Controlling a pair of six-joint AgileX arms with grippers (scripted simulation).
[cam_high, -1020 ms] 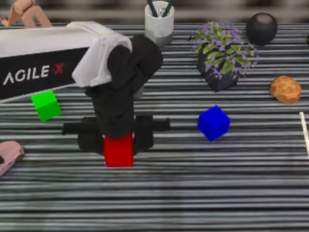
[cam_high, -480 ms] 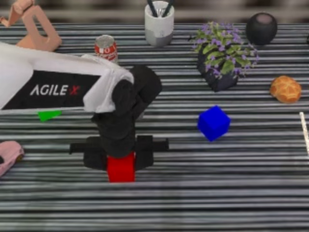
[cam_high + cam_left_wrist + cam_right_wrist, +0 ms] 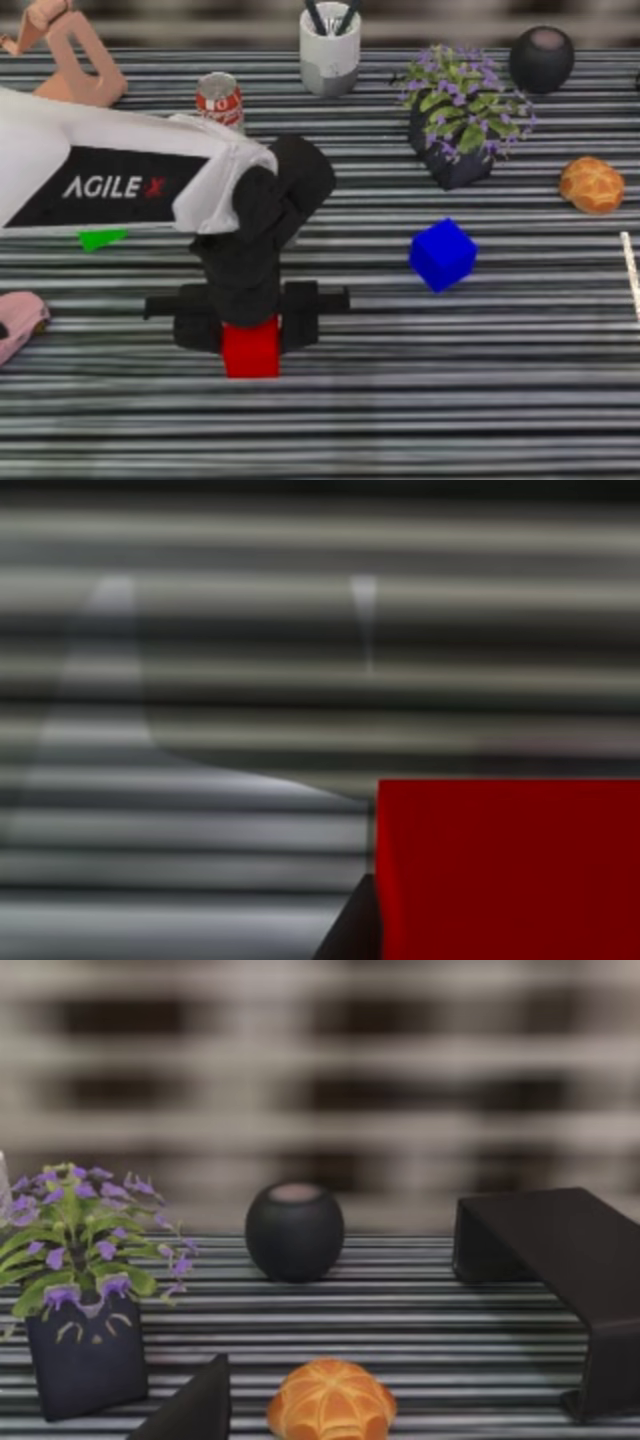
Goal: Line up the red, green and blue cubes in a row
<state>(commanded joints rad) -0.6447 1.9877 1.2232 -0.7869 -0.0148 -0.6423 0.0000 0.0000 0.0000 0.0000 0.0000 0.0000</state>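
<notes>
Top view, left end effector (image 3: 250, 322) clenched around glossy red cube (image 3: 250, 350), striped table (image 3: 450, 400); faceted blue cube (image 3: 442, 254) apart

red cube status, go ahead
Left pincer straddling bright red cube, grip unconfirmed. Blue cube apart at right; green cube mostly hidden under arm. Path clear.

Tabletop (image 3: 480, 400) was black-and-white striped. Red cube (image 3: 250, 349), green cube (image 3: 100, 238), blue cube (image 3: 442, 254) were all solid-coloured. Left arm (image 3: 110, 180) was white with a black panel. Soda can (image 3: 219, 98) red and silver; bread roll (image 3: 591, 184) orange; plant (image 3: 466, 100) purple-flowered in a dark pot.
</notes>
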